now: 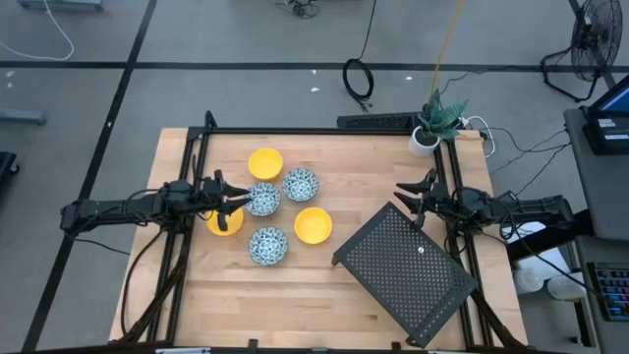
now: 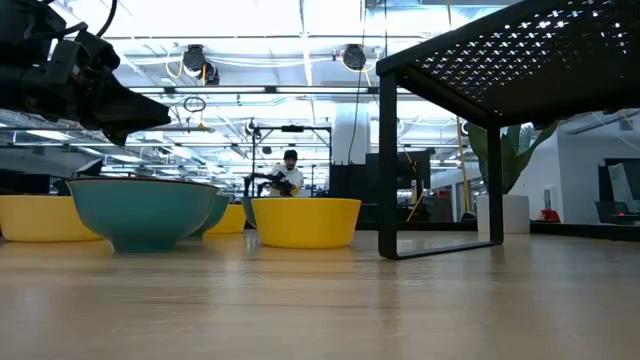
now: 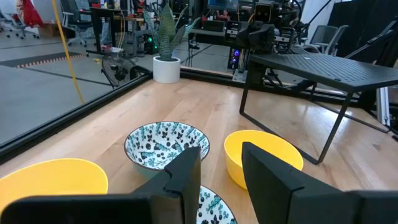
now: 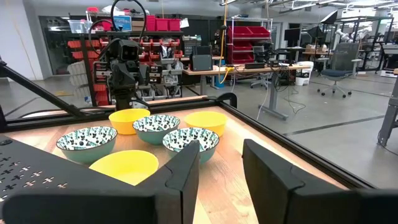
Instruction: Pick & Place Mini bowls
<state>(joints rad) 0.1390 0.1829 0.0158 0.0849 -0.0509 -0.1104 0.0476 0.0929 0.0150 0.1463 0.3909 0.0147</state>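
Both my claws stand parted and hold nothing. Left claw (image 1: 234, 197) hovers at the left edge of the bowl cluster, just over the patterned bowl (image 1: 262, 199) in the middle, with a yellow bowl (image 1: 224, 221) right under my wrist. Right claw (image 1: 411, 200) waits well apart, at the back corner of the black rack (image 1: 408, 267), near the plant pot (image 1: 424, 141).

All six bowls sit on the table (image 1: 344, 167): yellow ones at the back (image 1: 265, 162), left and front right (image 1: 313, 224), patterned ones between them (image 1: 301, 183), (image 1: 267, 245). None is on the rack, so I judge the task barely begun: both my arms are still at rest. Next I should lower the left claw so one finger goes inside a rim and one outside, then close. Neighbours stand close, so a careless descent could nudge them.
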